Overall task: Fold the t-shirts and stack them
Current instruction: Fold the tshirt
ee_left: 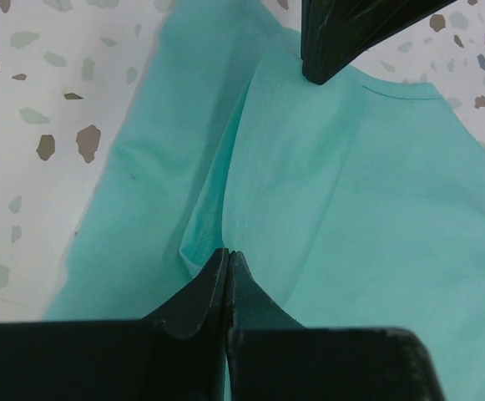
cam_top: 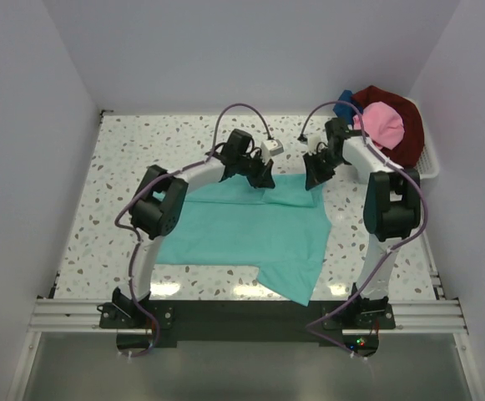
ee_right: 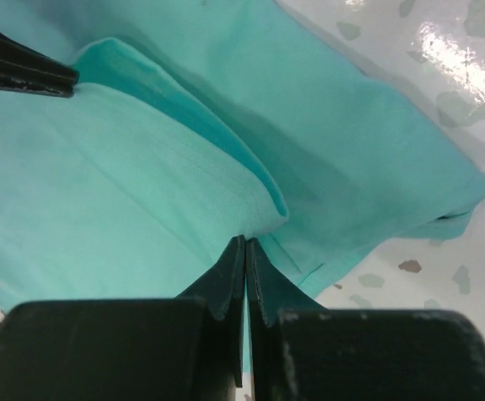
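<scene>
From above, we saw the left gripper (cam_top: pixel 265 179) and the right gripper (cam_top: pixel 314 179) side by side, each pressed shut on the 12 o'clock edge of the teal t-shirt (cam_top: pixel 250 234). The shirt's body spread from them toward 6 o'clock and the arm bases (cam_top: pixel 133 313), with neither arm the nearer. In the left wrist view, we saw its jaws pinching a raised fold of teal cloth, the other gripper biting the same edge at 1 o'clock. In the right wrist view, we saw a matching pinch with the partner at 10 o'clock, so we judged the fold would run toward 6 o'clock.
</scene>
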Robot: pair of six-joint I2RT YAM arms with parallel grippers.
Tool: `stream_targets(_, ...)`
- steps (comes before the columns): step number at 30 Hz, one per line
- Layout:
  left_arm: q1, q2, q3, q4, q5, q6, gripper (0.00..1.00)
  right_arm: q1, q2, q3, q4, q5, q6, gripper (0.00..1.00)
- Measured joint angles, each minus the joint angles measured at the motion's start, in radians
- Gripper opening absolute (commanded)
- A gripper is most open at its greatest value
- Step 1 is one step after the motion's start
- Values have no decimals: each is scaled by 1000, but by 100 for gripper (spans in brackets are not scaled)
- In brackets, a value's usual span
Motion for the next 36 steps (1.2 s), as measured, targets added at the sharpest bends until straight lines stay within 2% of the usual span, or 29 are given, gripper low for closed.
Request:
stream_targets(8,0,-63,-74,19,68,11,0,0,-72,-71,-32,-15,-89,0)
stream_targets(14,-5,-77,-147,21,104,30,0,0,-74,-110,-68,-42,-150,4)
stream_targets(17,-12,-83,-178,20,112,39,0,0,-74,-127,-85,-59,-177,13)
stream_targets(23,-25,-110,-206,3,123,69,9,0,-80,-167,-120,-71,-223,30)
stream_targets(27,-30,-147,-237,-32,130,115,15,0,-92,-174,-166,-89,-262,32)
stream_targets(33,-31,-204,-259,-151,135,242,24,0,-95,-143,-267,-141,-300,49)
stream_targets(36,-31,-228,-271,-188,132,303,25,0,-95,-105,-265,-158,-269,49)
